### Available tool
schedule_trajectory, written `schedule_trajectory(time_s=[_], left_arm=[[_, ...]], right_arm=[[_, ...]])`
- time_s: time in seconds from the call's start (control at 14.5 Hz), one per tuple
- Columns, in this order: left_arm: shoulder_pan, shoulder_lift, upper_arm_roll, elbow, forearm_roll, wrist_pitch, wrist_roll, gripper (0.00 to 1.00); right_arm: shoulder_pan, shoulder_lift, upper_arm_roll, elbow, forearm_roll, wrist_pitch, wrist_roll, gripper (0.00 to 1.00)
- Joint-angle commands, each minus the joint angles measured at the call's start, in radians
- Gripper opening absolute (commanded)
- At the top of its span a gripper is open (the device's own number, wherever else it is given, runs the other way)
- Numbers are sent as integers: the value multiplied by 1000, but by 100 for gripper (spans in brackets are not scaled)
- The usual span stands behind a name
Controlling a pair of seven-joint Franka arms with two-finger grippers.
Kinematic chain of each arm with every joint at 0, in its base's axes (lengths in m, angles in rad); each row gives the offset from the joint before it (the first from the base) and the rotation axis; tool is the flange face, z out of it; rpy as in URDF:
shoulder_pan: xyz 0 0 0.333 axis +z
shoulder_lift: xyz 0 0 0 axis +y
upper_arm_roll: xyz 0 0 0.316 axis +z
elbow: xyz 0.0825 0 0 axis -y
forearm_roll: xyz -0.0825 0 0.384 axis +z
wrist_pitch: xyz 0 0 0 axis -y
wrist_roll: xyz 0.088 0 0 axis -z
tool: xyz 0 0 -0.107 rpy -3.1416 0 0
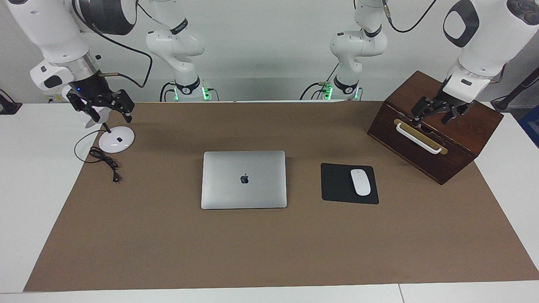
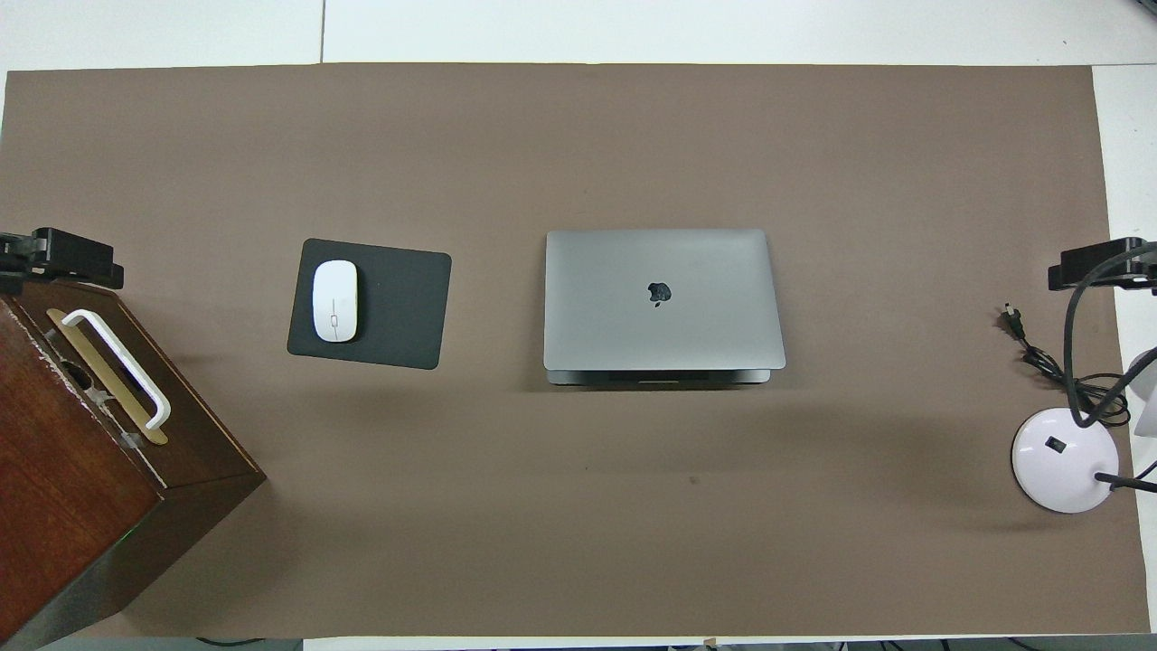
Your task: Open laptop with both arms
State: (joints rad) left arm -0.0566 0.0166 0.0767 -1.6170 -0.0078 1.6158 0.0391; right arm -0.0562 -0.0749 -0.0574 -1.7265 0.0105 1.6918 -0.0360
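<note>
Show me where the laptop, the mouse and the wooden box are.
laptop [image 1: 244,179]: facing view, middle of its closed lid, at the logo.
mouse [image 1: 360,182]: facing view, middle of its white top, on the black pad.
wooden box [image 1: 471,126]: facing view, bare dark top panel near the white handle.

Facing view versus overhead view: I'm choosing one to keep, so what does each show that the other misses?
Only the facing view shows much of the arms, the left pincer open over the wooden box and the right pincer open over the lamp base. Only the overhead view shows the laptop's edge nearest the robots; there only the pincers' tips show. Both show the closed laptop, the white mouse on its black pad, the box and the lamp.
</note>
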Motion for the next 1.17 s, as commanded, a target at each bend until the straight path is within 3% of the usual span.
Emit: schedule_trajectory(time_s=[0.0,1.1], left_arm=[[-3,-30,-2,-40,23,26,7,100],[-6,-30,-2,-40,23,12,2,100]], right_arm=[[-13,-17,7,-19,0,9,-15,100],[-13,-17,7,-19,0,16,-16,100]])
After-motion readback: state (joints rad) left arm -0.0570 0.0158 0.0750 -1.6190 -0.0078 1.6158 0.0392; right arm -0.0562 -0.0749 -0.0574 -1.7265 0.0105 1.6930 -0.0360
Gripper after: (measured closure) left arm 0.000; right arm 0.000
